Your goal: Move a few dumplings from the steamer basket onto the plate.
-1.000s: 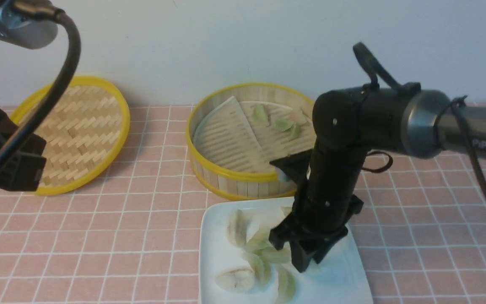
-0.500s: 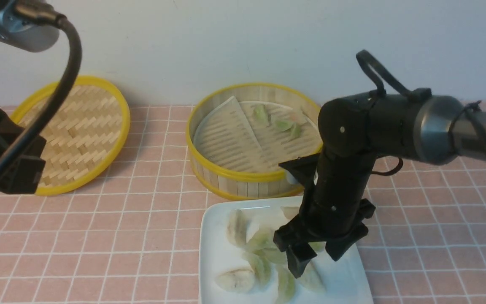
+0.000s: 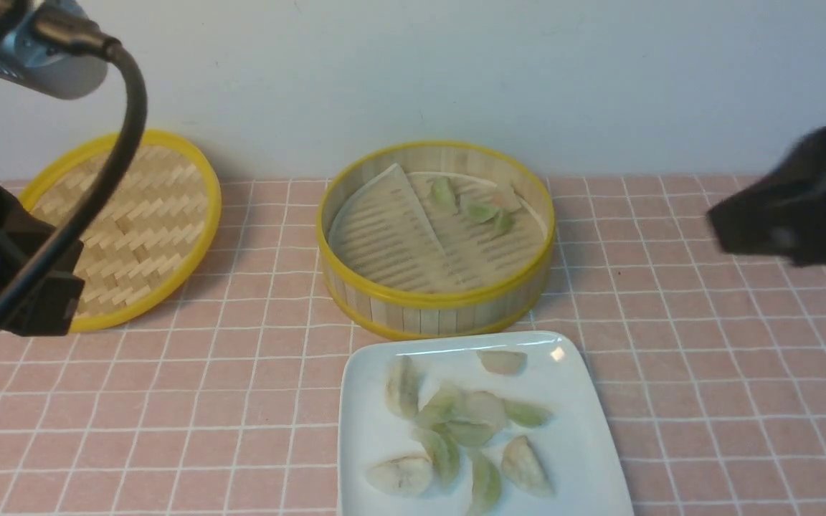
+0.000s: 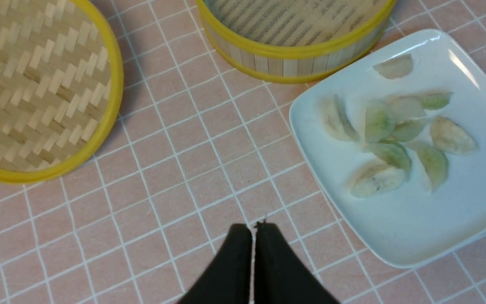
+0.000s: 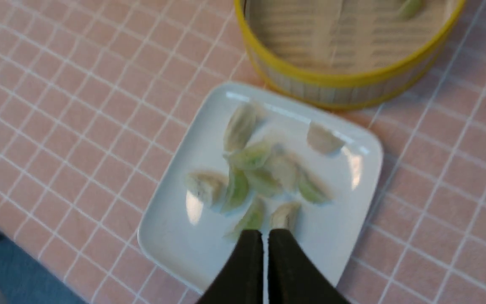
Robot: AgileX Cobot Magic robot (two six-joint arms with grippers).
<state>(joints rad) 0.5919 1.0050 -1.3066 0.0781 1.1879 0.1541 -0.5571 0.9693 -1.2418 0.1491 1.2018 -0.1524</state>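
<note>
The steamer basket (image 3: 427, 297) stands at the back centre and holds three pale green dumplings (image 3: 483, 211) on its liner. The white plate (image 3: 578, 444) lies in front of it with several dumplings (image 3: 467, 423) on it. My right gripper (image 5: 265, 234) is shut and empty, above the plate's (image 5: 175, 236) near part and its dumplings (image 5: 251, 169). In the front view the right arm (image 3: 793, 215) is a dark blur at the right edge. My left gripper (image 4: 253, 228) is shut and empty over bare tablecloth, left of the plate (image 4: 416, 219).
The flat woven lid (image 3: 133, 222) with a yellow rim lies at the back left; it also shows in the left wrist view (image 4: 36, 84). The left arm (image 3: 11, 272) and its cable hang at the left edge. A pink checked cloth covers the table.
My right gripper opened over the plate, leaving a dumpling at its front right. The arm then pulled up and away to the right, and the jaws are shut now.
</note>
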